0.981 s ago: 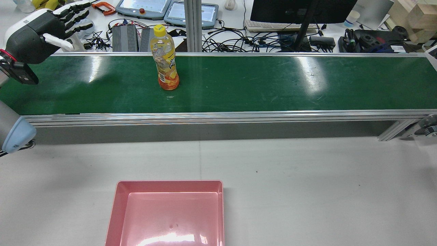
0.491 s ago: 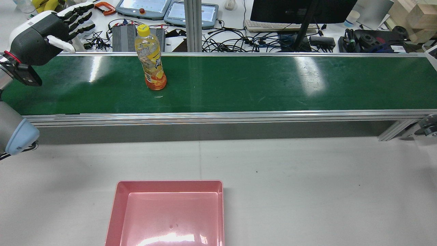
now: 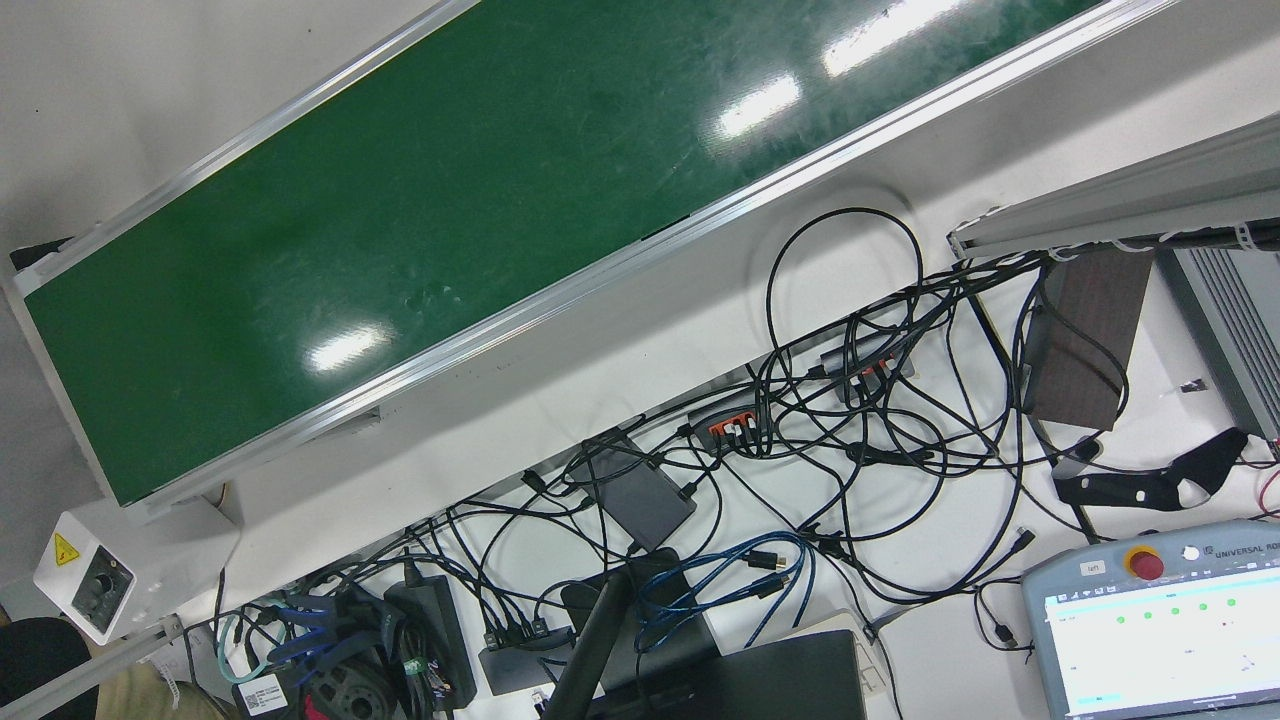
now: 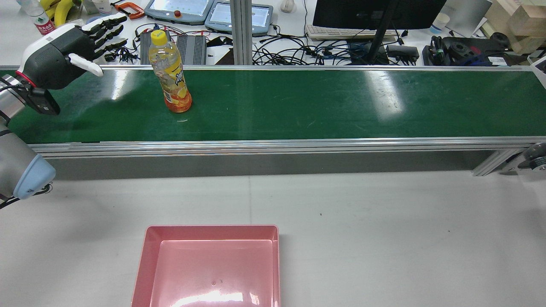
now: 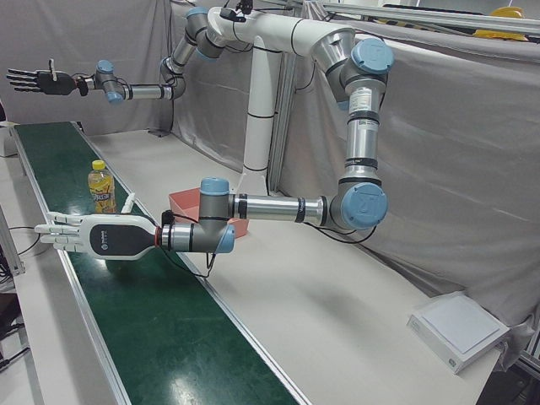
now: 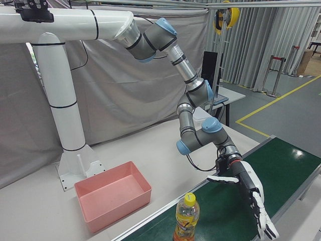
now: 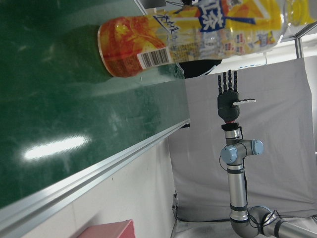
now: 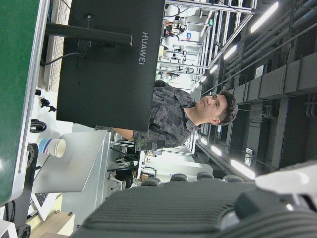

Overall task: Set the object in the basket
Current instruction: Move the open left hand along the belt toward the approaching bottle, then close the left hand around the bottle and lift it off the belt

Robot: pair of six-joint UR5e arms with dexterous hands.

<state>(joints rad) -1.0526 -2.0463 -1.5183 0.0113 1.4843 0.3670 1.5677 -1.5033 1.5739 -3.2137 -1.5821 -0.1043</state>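
Note:
A yellow-capped orange drink bottle (image 4: 171, 76) stands upright on the green conveyor belt (image 4: 320, 106); it also shows in the left-front view (image 5: 101, 187), the right-front view (image 6: 186, 219) and the left hand view (image 7: 198, 29). My left hand (image 4: 64, 55) is open, fingers spread, hovering over the belt's left end, a short way left of the bottle and not touching it. It also shows in the right-front view (image 6: 248, 193). My right hand (image 5: 38, 80) is open and empty, raised far along the belt. The empty pink basket (image 4: 211, 229) sits on the white table in front of the belt.
Behind the belt a desk holds cables, teach pendants (image 4: 179, 10), a monitor (image 4: 375, 13) and power boxes (image 4: 155, 42). An aluminium post (image 4: 241, 32) stands behind the belt's middle. The front view shows bare belt (image 3: 400, 200) and tangled cables.
The bottle has travelled left along the belt, toward my left hand. My left hand has shifted slightly right and lower, still open.

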